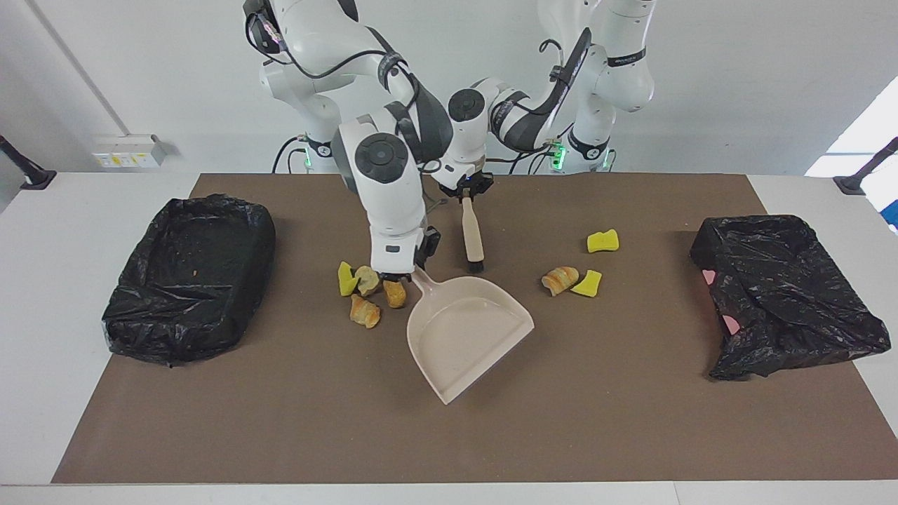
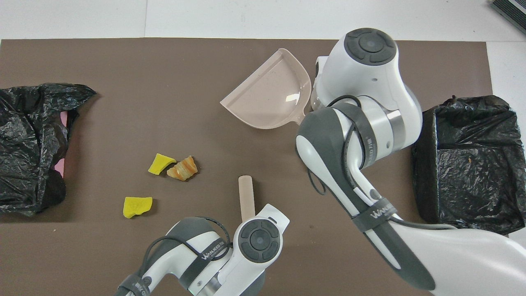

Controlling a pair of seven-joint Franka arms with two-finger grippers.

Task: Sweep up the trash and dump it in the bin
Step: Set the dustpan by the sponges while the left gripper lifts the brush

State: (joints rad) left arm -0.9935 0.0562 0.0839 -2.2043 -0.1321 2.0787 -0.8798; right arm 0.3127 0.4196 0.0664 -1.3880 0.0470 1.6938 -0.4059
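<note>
My right gripper (image 1: pixel 412 266) is shut on the handle of the beige dustpan (image 1: pixel 466 330), right beside a cluster of trash (image 1: pixel 367 280): one yellow sponge chunk and three bread pieces. The pan's mouth points away from the robots and toward the left arm's end. In the overhead view the dustpan (image 2: pixel 271 98) shows, but the right arm hides that cluster. My left gripper (image 1: pixel 466 191) is shut on the top of the beige brush (image 1: pixel 471 235), which hangs bristles down over the mat. A pastry piece (image 1: pixel 560 279) and two sponge chunks (image 1: pixel 587 283) (image 1: pixel 603 241) lie toward the left arm's end.
A black-lined bin (image 1: pixel 189 277) stands at the right arm's end of the brown mat (image 1: pixel 631 421). A crumpled black bag (image 1: pixel 782 294) over something pink lies at the left arm's end. The table's white edges border the mat.
</note>
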